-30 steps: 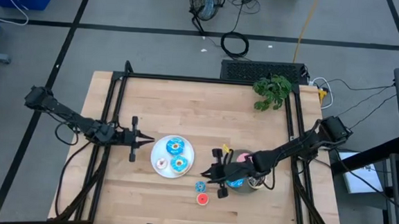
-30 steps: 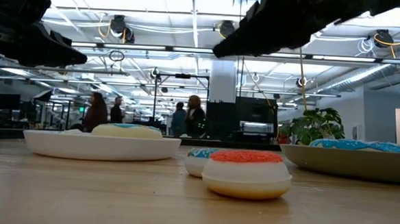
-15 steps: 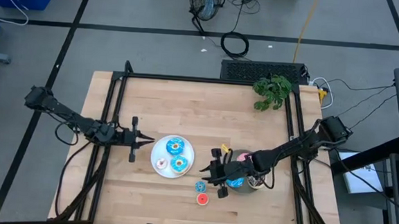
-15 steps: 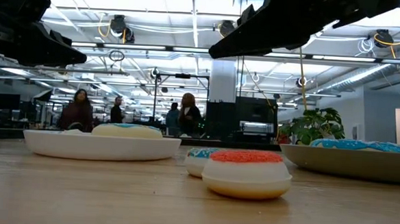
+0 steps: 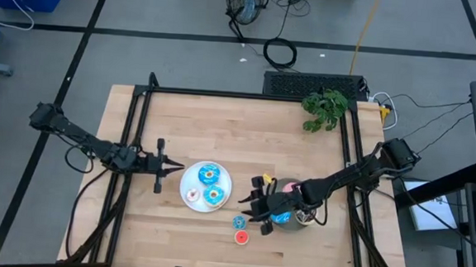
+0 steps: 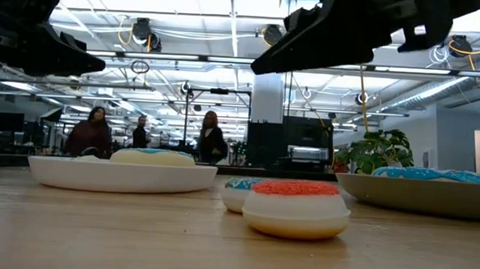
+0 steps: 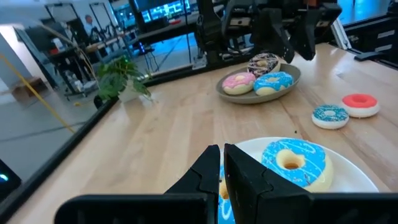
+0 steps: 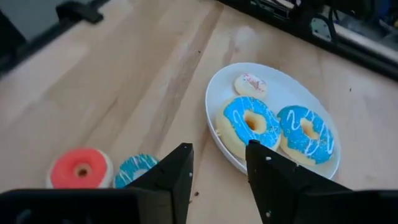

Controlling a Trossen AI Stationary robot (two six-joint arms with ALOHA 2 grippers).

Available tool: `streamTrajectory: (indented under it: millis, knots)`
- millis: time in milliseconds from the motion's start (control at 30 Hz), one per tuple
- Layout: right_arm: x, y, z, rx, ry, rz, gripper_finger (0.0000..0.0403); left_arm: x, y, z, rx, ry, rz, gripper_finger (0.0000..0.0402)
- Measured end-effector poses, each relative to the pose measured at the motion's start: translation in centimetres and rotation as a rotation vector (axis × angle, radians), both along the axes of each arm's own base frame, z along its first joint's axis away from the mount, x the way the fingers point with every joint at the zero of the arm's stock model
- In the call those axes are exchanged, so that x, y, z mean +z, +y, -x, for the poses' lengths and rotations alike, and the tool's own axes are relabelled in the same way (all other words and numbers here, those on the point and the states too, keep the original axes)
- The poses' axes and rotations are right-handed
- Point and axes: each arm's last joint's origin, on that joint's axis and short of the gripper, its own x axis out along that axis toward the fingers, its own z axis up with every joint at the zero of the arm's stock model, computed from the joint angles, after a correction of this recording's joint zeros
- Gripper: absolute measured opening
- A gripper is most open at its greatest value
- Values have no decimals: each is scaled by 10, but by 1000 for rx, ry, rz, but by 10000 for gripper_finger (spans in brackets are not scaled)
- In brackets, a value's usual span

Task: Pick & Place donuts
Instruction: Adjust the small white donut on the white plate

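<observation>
white plate [image 8: 219, 93] holds two blue donuts [image 8: 250, 122].

1. Round white plate [image 5: 192, 184] on my light wooden table [image 5: 222, 124], left of centre.
2. Round grey plate [image 7: 231, 95], right of the white one.
3. Green leafy potted plant [image 5: 324, 110], far right corner.
4. Coiled black cable [image 5: 280, 52], floor beyond.
5. Three people [image 6: 141, 132], background.

My bench [image 5: 222, 124] is pale wood, matt, its grain running in long strips. The white plate [image 8: 227, 93] looks smooth and glossy, like glazed ceramic or plastic. The blue-iced donuts [image 8: 249, 124] have shiny icing over a matt, pale body. My jaws look like dark matt plastic.
</observation>
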Motion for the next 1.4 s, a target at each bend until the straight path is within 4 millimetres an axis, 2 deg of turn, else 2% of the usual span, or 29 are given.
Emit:
streamTrajectory:
  millis: [300,567,800,967,1100,1300,1400]
  knots:
    - [-24,-16,12,95,-99,217,147,8,0,-1,-7,-78,-62,31]
    - [-37,-37,23,94,-221,324,145,4,0,0,-1,-36,11,31]
    - [-44,-56,28,45,-242,333,145,-4,0,1,9,34,99,31]
    - [-45,-64,27,9,-236,310,141,-5,-4,0,-105,54,197,31]
    - [-45,-66,27,-2,-235,304,140,-7,-6,-3,-111,76,253,31]
    - [-43,-66,26,-5,-258,299,139,-22,-9,-9,-60,192,405,31]
    - [-42,-66,26,-7,-265,297,139,-23,-12,-15,-79,185,446,31]
